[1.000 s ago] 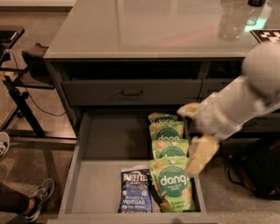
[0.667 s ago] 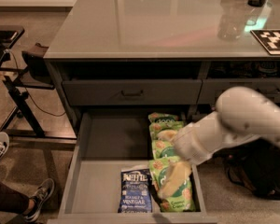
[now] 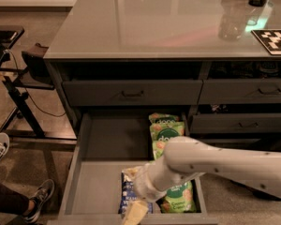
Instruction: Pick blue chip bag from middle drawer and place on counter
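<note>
The middle drawer point(image 3: 107, 144) is pulled open below the counter point(image 3: 154, 22). The blue chip bag point(image 3: 127, 194) lies flat at the drawer's front, mostly covered by my arm. My gripper point(image 3: 136, 212) hangs down at the drawer's front edge, right over the blue bag's near end. My white arm point(image 3: 215, 165) reaches in from the right, across the green bags. Whether the gripper touches the bag is hidden.
Several green bags point(image 3: 166, 131) lie in a row along the drawer's right side. Two closed drawers point(image 3: 131, 93) sit above. A clear bottle point(image 3: 232, 22) and a black-and-white marker point(image 3: 274, 40) stand on the counter's right. A person's shoes point(image 3: 40, 198) and a black stand point(image 3: 18, 88) are on the left.
My arm has swung left and down, from over the green bags to over the blue chip bag at the drawer's front. The bags have not moved.
</note>
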### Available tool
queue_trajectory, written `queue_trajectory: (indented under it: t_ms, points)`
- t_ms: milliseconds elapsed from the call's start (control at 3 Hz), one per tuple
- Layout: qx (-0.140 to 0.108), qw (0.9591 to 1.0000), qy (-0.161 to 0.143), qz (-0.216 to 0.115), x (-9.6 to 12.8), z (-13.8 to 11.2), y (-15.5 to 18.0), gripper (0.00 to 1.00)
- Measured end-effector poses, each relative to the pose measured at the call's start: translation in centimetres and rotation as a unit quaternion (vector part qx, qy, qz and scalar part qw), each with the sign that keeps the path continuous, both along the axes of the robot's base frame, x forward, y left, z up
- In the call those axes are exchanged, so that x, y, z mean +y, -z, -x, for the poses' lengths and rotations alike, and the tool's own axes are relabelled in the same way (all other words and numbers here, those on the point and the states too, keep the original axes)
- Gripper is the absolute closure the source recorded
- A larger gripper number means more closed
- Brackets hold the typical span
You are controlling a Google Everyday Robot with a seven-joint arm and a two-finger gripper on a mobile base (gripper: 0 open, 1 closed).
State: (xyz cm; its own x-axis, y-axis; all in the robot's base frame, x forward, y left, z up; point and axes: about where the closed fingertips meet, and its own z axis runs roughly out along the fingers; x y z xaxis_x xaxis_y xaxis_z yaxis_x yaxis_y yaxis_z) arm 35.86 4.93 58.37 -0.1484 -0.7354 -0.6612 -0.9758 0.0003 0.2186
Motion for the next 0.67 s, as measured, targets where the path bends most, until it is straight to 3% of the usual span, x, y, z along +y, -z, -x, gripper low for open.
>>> queue_trajectory:
  t_ms: [333, 667]
  points:
    - [-0.006, 0.9998, 0.004, 0.020, 4.2, -0.7, 4.4, 0.00]
    - [-0.030, 0.9995, 0.010, 0.010, 6.8, -2.1, 4.1, 0.00]
